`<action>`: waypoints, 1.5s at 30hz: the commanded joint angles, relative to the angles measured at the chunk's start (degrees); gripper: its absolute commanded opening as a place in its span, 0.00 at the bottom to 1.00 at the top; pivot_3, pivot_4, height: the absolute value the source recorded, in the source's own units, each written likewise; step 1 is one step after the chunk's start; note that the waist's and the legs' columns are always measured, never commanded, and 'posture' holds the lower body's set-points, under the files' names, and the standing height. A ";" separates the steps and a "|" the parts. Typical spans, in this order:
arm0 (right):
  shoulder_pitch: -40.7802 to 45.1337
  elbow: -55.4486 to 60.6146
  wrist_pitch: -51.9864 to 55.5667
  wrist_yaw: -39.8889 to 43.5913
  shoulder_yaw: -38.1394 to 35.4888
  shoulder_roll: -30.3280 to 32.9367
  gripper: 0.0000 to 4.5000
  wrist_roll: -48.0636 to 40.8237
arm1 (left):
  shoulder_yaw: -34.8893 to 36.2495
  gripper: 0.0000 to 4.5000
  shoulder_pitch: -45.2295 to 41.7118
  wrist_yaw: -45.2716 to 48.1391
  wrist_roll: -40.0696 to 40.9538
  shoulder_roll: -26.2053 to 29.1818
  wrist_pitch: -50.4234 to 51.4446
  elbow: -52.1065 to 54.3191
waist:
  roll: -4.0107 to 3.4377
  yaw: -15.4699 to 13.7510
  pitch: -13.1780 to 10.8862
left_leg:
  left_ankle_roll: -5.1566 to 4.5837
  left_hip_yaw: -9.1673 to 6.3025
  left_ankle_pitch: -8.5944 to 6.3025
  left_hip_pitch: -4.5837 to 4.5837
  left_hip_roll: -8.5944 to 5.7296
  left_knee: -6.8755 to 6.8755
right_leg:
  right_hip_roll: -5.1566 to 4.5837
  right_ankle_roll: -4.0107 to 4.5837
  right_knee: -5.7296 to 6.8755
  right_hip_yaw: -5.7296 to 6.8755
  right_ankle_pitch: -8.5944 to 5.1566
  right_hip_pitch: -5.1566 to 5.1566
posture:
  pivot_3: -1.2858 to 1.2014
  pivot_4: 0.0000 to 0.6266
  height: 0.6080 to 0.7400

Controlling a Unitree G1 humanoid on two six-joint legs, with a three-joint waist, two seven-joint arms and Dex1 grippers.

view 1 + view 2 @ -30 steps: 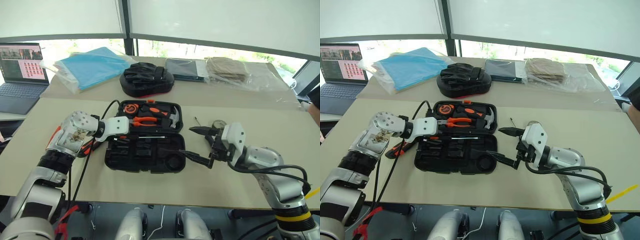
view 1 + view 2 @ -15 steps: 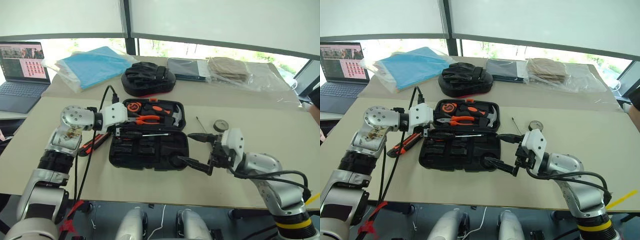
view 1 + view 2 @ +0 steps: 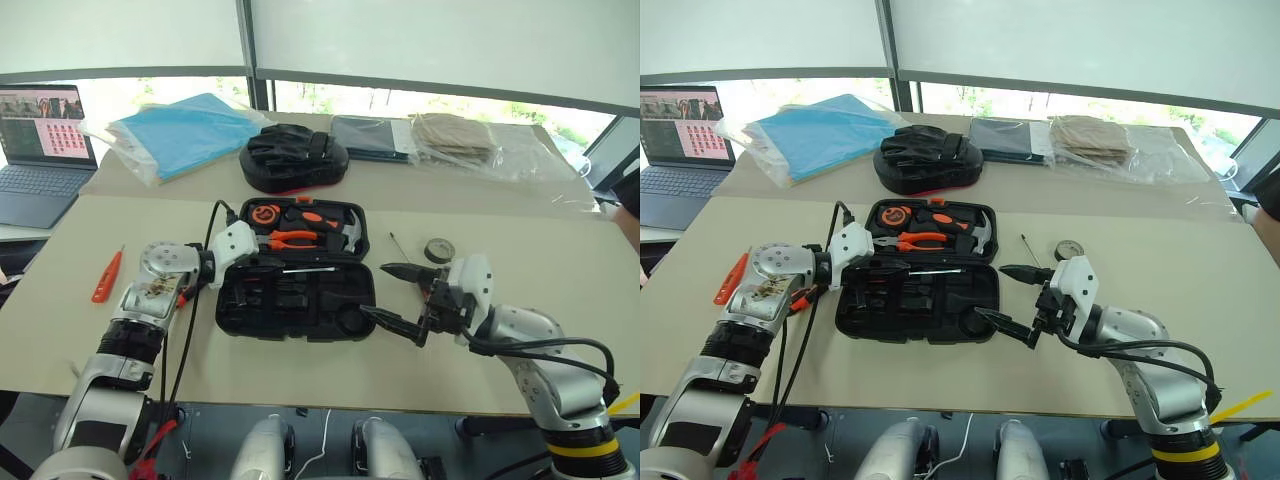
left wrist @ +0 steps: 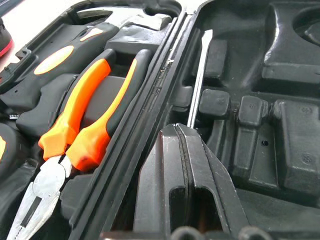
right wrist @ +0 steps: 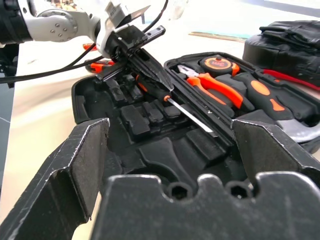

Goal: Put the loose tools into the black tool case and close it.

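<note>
As the black tool case (image 3: 295, 270) lies open mid-worktop, the clenched left hand (image 3: 252, 262) is above a light, stiff screwdriver (image 5: 185, 112) at its handle end; the right hand (image 3: 398, 296) gapes empty.

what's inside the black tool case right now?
Far half of the black tool case: tape measure, pliers, hammer. Near half: one screwdriver along the hinge, other slots empty. The left gripper hides that screwdriver's handle end.
</note>
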State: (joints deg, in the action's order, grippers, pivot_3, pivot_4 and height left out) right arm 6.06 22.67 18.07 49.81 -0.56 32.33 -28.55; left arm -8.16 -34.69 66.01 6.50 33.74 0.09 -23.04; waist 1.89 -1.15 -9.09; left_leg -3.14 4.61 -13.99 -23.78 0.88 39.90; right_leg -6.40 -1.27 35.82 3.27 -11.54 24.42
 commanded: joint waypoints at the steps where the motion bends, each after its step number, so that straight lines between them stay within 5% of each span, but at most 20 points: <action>1: -0.06 1.04 -0.96 -0.06 -1.22 -0.37 1.00 -1.10 | -1.80 0.00 1.99 -1.64 -2.05 -0.65 1.98 1.37 | 0.00 -0.01 0.00 | 0.00 0.00 0.00 0.01 0.00 0.00 | -0.01 0.00 0.00 0.00 0.00 -0.01 | 0.52 0.24 1.00; 10: -0.51 1.30 -0.73 -0.72 -1.24 -1.13 1.00 -0.84 | -3.18 0.00 4.01 -4.10 -1.10 -3.57 9.01 5.03 | -0.14 -0.30 0.08 | -0.01 0.00 -0.01 0.26 -0.01 -0.02 | -0.05 -0.13 0.00 -0.03 -0.08 -0.21 | 0.52 0.24 1.00; 15: -3.33 2.90 -0.88 -2.18 -5.20 -0.75 1.00 -1.95 | 3.00 0.00 5.98 -3.54 3.90 -3.02 2.54 8.60 | -0.14 -0.48 0.08 | -0.05 0.00 -0.04 0.22 -0.04 -0.04 | -0.11 -0.02 -0.03 -0.06 -0.02 -0.17 | 0.52 0.24 1.00; 23: -18.91 1.60 -7.27 -4.16 -17.47 -0.77 1.00 0.59 | 18.80 0.54 16.10 10.61 21.18 6.29 -2.67 13.90 | -0.18 0.22 0.04 | -0.02 0.03 -0.11 0.03 -0.01 -0.13 | -0.10 0.04 -0.04 -0.10 -0.01 0.08 | 0.52 0.24 1.00; 29: -28.35 1.53 -5.40 -10.09 -21.06 -0.56 1.00 6.07 | 26.24 0.99 23.16 18.77 25.52 14.73 -0.63 10.93 | -0.27 0.34 -0.01 | 0.02 0.05 -0.14 0.09 0.03 -0.13 | -0.13 -0.05 -0.07 -0.14 -0.46 0.07 | 0.52 0.24 1.00; 36: -22.15 3.15 7.60 -14.96 -19.41 2.99 1.00 4.01 | 27.47 0.99 25.07 24.65 28.34 18.36 3.18 10.46 | -0.51 0.46 -0.17 | 0.48 0.11 -0.39 0.22 0.08 -0.12 | -0.17 0.00 -0.07 -0.21 -0.50 0.07 | 0.52 0.24 1.00; 45: 1.76 -1.06 32.98 -19.58 -7.40 8.76 1.00 4.03 | 24.99 0.99 23.93 17.11 33.78 11.36 10.22 24.44 | -0.53 0.39 -0.18 | 0.06 0.23 -0.16 -0.06 0.08 -0.16 | -0.07 0.19 -0.02 -0.32 -0.09 0.38 | 0.52 0.24 1.00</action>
State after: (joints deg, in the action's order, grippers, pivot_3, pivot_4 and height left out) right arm 3.34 23.21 46.92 31.49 -10.17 40.34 -24.99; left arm 17.05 -9.89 85.31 37.76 45.73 8.13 -3.77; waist 1.36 -0.76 -9.27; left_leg -3.10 4.85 -14.15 -23.91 0.94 39.75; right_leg -6.46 -1.17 35.80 2.94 -11.58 24.83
